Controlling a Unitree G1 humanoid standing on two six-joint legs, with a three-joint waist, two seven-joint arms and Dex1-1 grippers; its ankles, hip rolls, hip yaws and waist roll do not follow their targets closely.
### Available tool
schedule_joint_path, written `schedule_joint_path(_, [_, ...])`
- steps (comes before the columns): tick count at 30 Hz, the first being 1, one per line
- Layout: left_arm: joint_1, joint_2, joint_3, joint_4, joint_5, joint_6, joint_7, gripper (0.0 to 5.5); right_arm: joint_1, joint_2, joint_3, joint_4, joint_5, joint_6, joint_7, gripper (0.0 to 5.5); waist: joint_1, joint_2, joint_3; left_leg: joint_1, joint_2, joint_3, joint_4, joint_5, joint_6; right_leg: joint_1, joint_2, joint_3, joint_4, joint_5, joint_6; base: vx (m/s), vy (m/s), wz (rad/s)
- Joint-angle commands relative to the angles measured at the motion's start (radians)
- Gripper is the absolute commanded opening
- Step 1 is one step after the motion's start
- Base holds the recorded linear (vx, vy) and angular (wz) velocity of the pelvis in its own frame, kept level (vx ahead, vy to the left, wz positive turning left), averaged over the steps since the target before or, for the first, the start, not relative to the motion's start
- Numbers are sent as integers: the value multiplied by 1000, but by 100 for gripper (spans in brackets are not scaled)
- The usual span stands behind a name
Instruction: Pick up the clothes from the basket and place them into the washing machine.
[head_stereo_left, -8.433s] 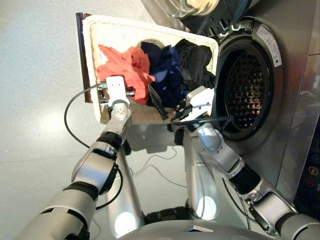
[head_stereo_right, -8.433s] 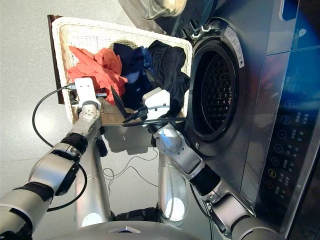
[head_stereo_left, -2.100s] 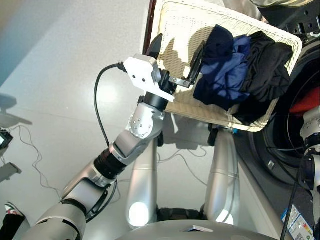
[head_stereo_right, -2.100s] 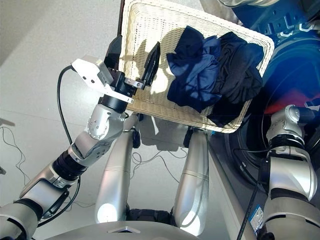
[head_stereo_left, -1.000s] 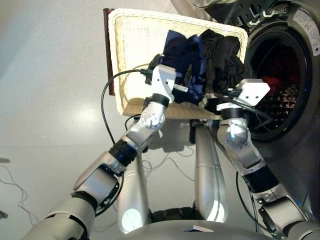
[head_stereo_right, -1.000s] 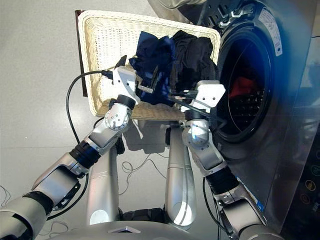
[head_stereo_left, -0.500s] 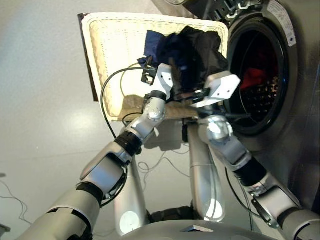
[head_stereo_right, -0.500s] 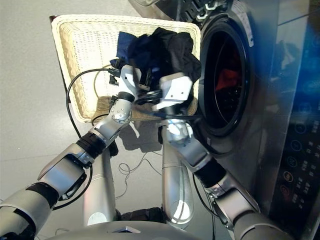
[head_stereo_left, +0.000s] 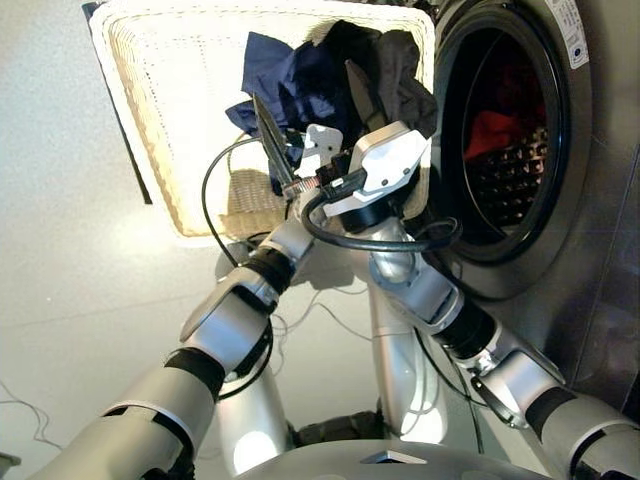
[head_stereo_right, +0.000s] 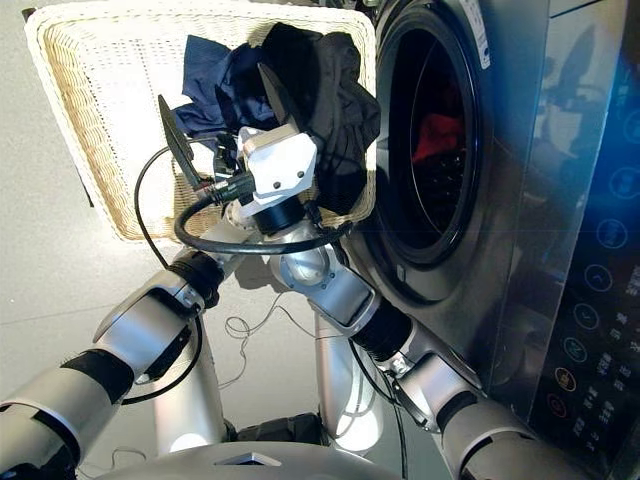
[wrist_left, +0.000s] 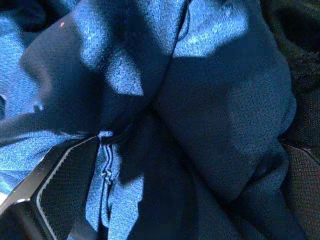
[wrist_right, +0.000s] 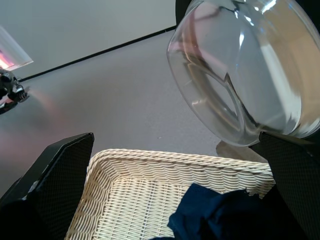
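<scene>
Beneath the spread left end effector (head_stereo_left: 300, 160), blue garment (head_stereo_left: 290, 85), inside basket (head_stereo_left: 160, 110)

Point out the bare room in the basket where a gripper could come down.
The basket is bare weave on the robot's left, between its rim and the blue garment. The side nearest the washing machine is crowded: blue garment, black garment, both grippers.

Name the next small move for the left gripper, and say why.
Probably close the left gripper on the royal blue cloth garment: its fingers are spread with that cloth between them, still in the cream-white woven wicker basket.
</scene>
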Motion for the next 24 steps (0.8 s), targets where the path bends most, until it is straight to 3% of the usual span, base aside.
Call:
schedule_joint_path(1, [-91,-35,33,119,-33,-11,4,550,-37,-24,20,-111,27,-56,12,550,-20,-26,-4,-68,23,-39,205,-132,3,-12,14,-29,-103,85,51,0,0,0])
schedule_joint_path(9, [-106,-28,69,156,-70,-3,23,550,-39,-47,27,-123,43,-52,16,550,-19,-26,-4,-91,21,-36,222,-140,4,-22,12,-29,-104,96,56,0,0,0])
schedule_joint_path(10, [-104,-30,70,158,-73,-3,26,494,-40,-50,26,-124,41,-50,14,550,-18,-24,-4,-92,19,-37,223,-141,4,-22,12,-29,-104,98,55,0,0,0])
schedule_joint_path(11, [-104,-32,71,162,-75,-1,26,140,-41,-51,27,-123,40,-49,12,550,-16,-24,-4,-92,18,-36,223,-141,5,-22,11,-28,-106,99,56,0,0,0])
schedule_joint_path(12, [-104,-31,73,164,-71,3,25,0,-41,-58,22,-126,36,-47,11,550,-15,-23,-4,-91,18,-35,223,-142,5,-18,9,-28,-110,101,56,0,0,0])
schedule_joint_path(15, [-102,-31,73,166,-70,5,25,0,-42,-61,22,-124,34,-46,11,550,-14,-22,-4,-89,18,-34,222,-142,5,-16,8,-27,-111,102,57,33,13,15])
schedule_joint_path(16, [-86,-36,74,165,-68,5,23,0,-32,-64,21,-117,27,-44,8,550,-12,-19,-4,-60,16,-39,229,-177,-1,12,5,-28,-103,69,61,13,54,46])
schedule_joint_path(17, [-86,-35,79,160,-69,0,22,0,-37,-78,11,-106,3,-39,2,550,-14,-22,-4,-72,9,-33,210,-139,6,3,2,-26,-128,109,57,13,54,50])
schedule_joint_path(21, [-26,-33,67,87,-46,-15,20,0,-16,-131,-16,-110,6,-48,44,550,-5,-15,-4,-50,-2,-37,194,-137,10,33,-2,-30,-146,113,57,-20,6,2])
schedule_joint_path(24, [84,23,12,-126,42,-40,17,0,62,-215,-110,-89,-65,-29,5,550,12,7,-4,-6,-22,-35,144,-124,15,81,-15,-36,-186,122,62,14,19,44])
